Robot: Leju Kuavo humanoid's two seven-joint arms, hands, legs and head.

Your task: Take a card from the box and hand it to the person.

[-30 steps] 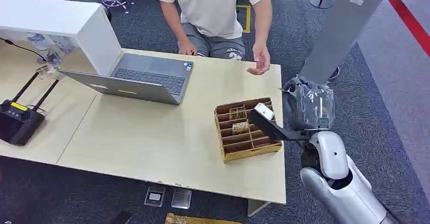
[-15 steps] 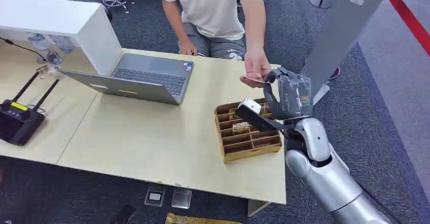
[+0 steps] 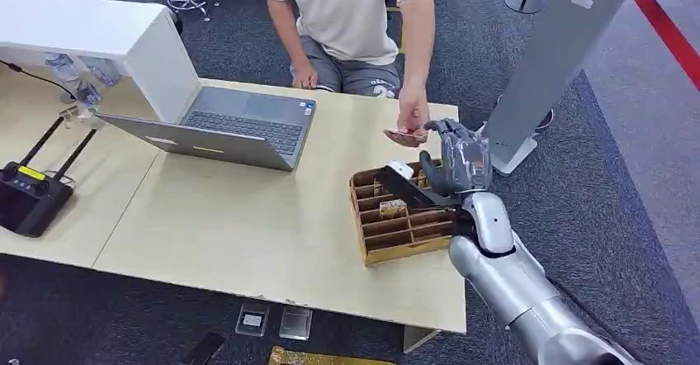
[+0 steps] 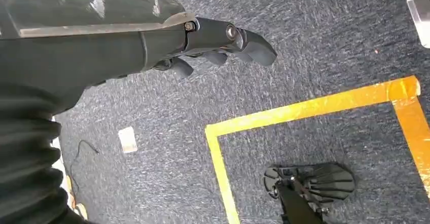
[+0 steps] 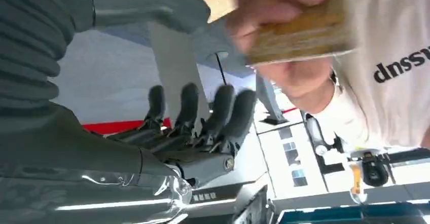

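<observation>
- Head view: right of centre, the robot's silver right hand (image 3: 459, 160) hung above the brown compartmented cardboard box (image 3: 402, 212) on the pale wooden table (image 3: 248, 225). Its fingers were apart and held nothing. The thin brownish card (image 3: 405, 136) sat just beside them, pinched in the seated person's hand (image 3: 412, 120).
- Left wrist view: at upper left, the dark left hand (image 4: 213, 44) hung over grey carpet, fingers loosely curled, holding nothing.
- Right wrist view: dark fingers (image 5: 223, 115) spread at centre; the card, at upper right, lay in the person's fingers.
- The card looked light, stiff and slippery; a pinch on its flat faces near one edge would probably suit it.
</observation>
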